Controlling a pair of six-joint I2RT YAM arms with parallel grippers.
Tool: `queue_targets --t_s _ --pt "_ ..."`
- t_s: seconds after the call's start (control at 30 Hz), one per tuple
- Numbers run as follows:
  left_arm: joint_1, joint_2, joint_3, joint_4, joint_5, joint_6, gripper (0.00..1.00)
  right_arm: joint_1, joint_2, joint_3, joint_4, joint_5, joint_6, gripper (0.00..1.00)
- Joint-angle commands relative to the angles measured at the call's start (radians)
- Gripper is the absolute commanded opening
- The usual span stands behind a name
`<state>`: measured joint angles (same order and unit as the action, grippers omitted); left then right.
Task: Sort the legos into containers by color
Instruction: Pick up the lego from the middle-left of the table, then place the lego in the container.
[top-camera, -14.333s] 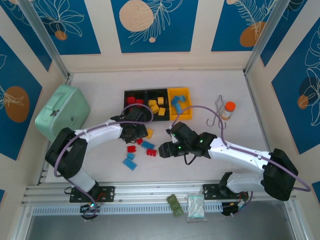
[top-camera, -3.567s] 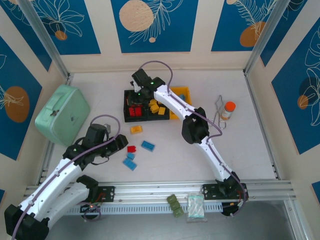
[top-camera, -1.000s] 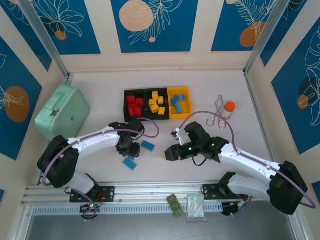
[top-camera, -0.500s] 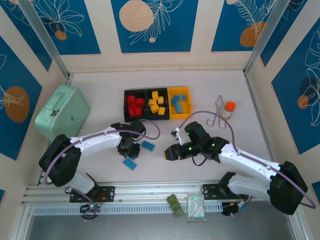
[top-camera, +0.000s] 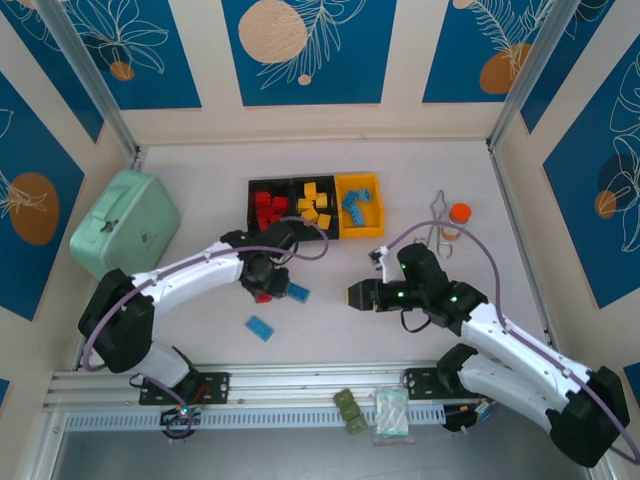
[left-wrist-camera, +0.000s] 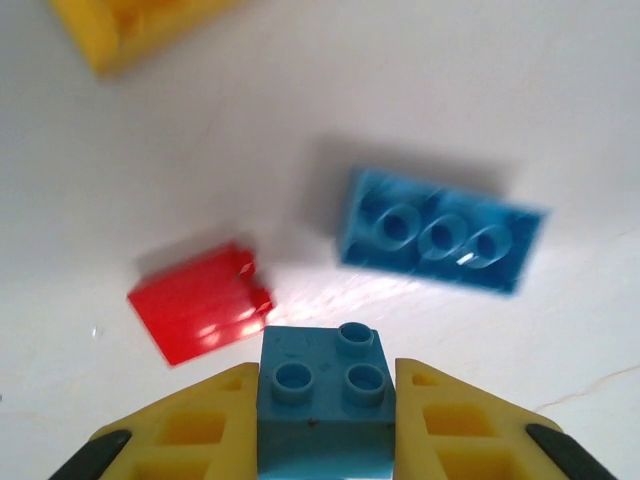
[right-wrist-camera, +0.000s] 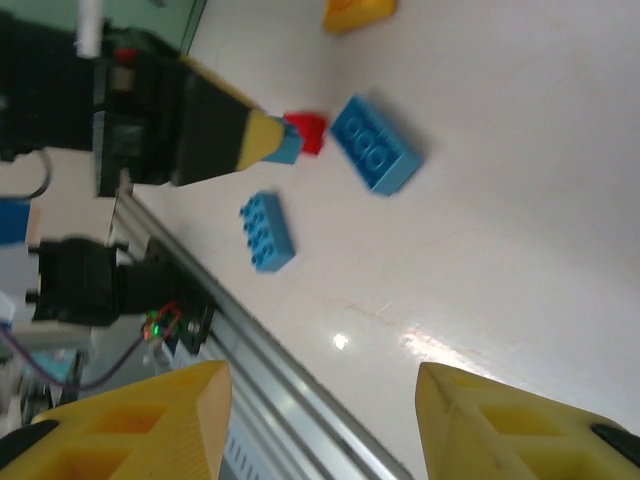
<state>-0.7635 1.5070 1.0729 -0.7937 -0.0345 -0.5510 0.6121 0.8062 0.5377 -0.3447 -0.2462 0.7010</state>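
So left gripper (left-wrist-camera: 325, 392) is clamped on a small square light-blue studded lego (left-wrist-camera: 322, 372); right gripper (right-wrist-camera: 322, 392) hangs open

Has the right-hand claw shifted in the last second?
Yes. The right gripper slid rightward; it now sits in front of the yellow bin, not left of it.

**Top external:** fixed high behind the arm bases (top-camera: 185, 388), facing steeply down, far enough to take in the whole table (top-camera: 400, 170).

**Left wrist:** close above the tabletop, looking down past its own yellow fingers (left-wrist-camera: 200, 430).

**Right wrist:** low, farther off, facing across toward the left gripper (right-wrist-camera: 280, 145).

**Shared by all three:** long blue brick (top-camera: 297, 292), red brick (top-camera: 263, 297).

**Shared by both wrist views:** small blue brick (left-wrist-camera: 325, 400) in the left gripper.
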Motion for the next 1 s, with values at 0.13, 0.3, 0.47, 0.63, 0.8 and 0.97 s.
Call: queue_targets --t_s 0.13,0.3,0.47,0.63,0.8,0.97 --pt "-0.01 0.109 0.227 0.007 0.015 0.001 0.21 -0.172 -0.123 -0.043 -0.149 0.02 0.044 0.52" --pt "-0.01 0.253 0.407 0.024 0.026 0.002 0.21 -0.282 -0.181 -0.082 -0.181 -0.023 0.065 0.52" --pt "-0.016 0.402 0.614 0.017 0.025 0.006 0.21 -0.304 -0.219 -0.126 -0.174 -0.048 0.096 0.52" --pt "-0.015 0.571 0.825 0.007 0.043 0.007 0.21 -0.308 -0.259 -0.157 -0.184 -0.05 0.118 0.52" --pt "-0.02 0.743 1.079 -0.036 0.078 -0.001 0.2 -0.313 -0.294 -0.175 -0.2 -0.054 0.13 0.52" --pt "-0.019 0.884 1.281 -0.09 0.048 0.01 0.2 -0.32 -0.323 -0.18 -0.214 -0.059 0.133 0.52"
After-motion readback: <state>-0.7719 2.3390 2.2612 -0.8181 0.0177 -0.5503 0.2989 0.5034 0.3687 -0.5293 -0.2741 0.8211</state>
